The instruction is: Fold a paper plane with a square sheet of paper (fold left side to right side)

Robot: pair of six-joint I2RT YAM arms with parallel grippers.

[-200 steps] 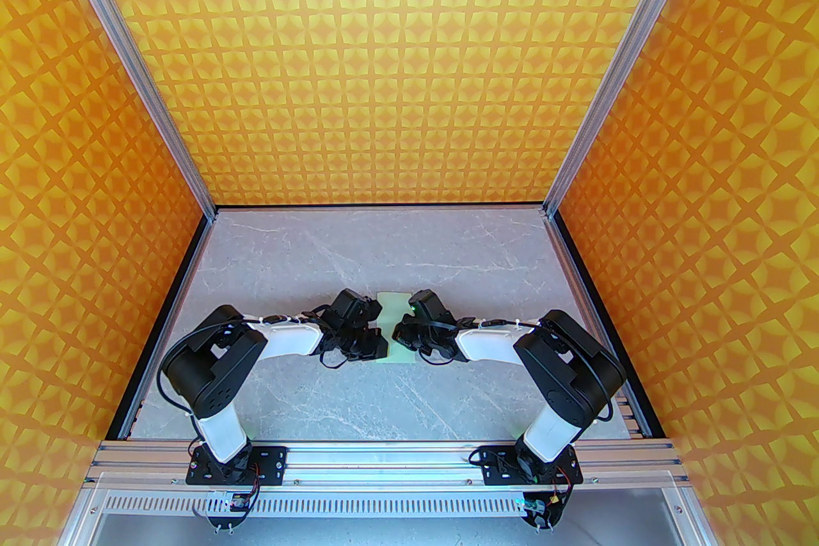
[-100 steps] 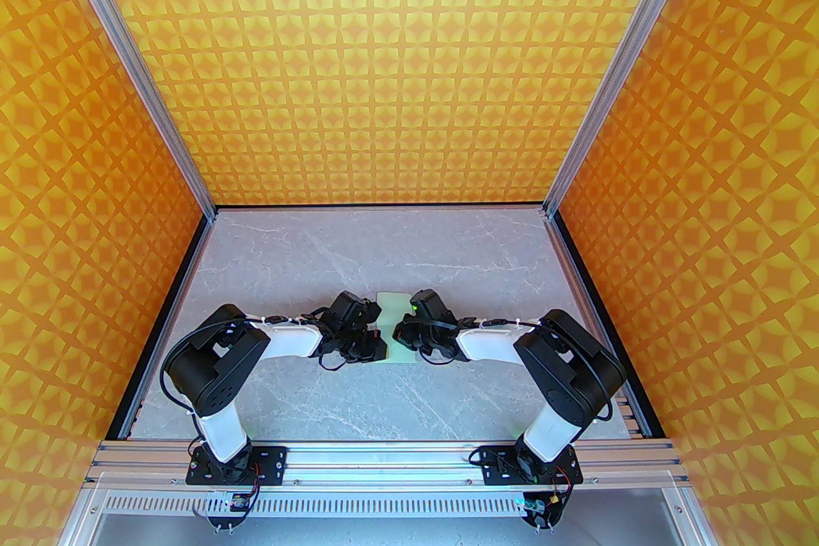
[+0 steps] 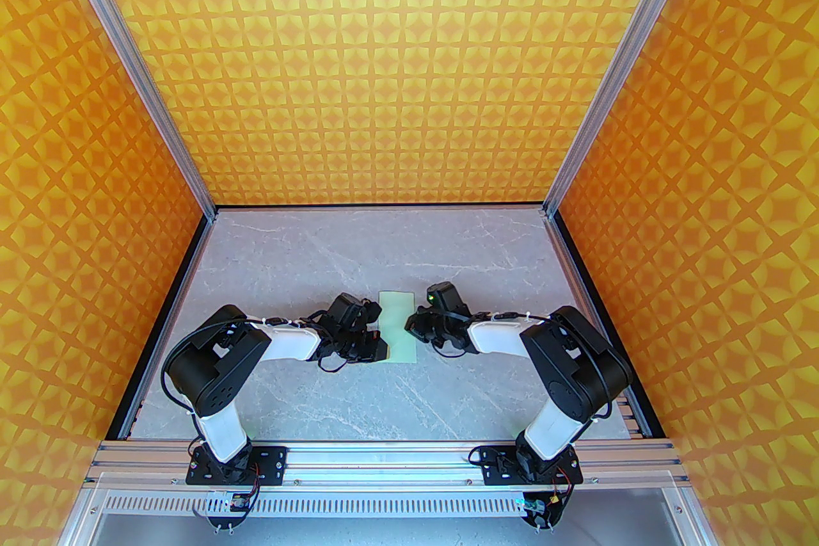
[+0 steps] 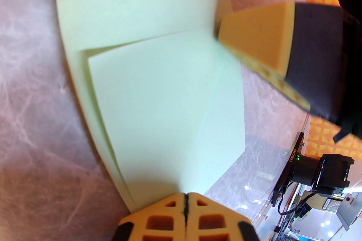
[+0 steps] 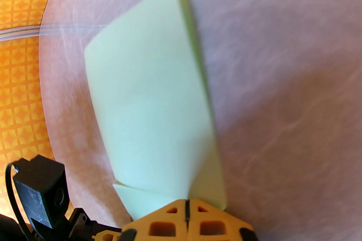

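The square sheet of paper [image 3: 398, 316] is pale mint green and lies mid-table as a narrow folded strip, running away from me. In the left wrist view the sheet of paper [image 4: 135, 8] has a top flap bent up toward my left gripper [image 4: 185, 201], which is shut on that flap's near edge. From above, the left gripper [image 3: 382, 346] is at the strip's near left side. My right gripper [image 3: 411, 327] is shut at the strip's right edge. Its closed tips [image 5: 186, 206] are at the middle of that edge. One right finger [image 4: 260, 39] hangs over the fold.
The grey marble table [image 3: 307, 262] has free room all round the paper. Orange patterned walls [image 3: 96, 210] close in the left, right and back. An aluminium rail [image 3: 384, 457] with both arm bases runs along the near edge.
My right arm has drawn back to the right, uncovering more of the strip's right edge. The left gripper has closed fully and shifted slightly. The paper has stayed in place.
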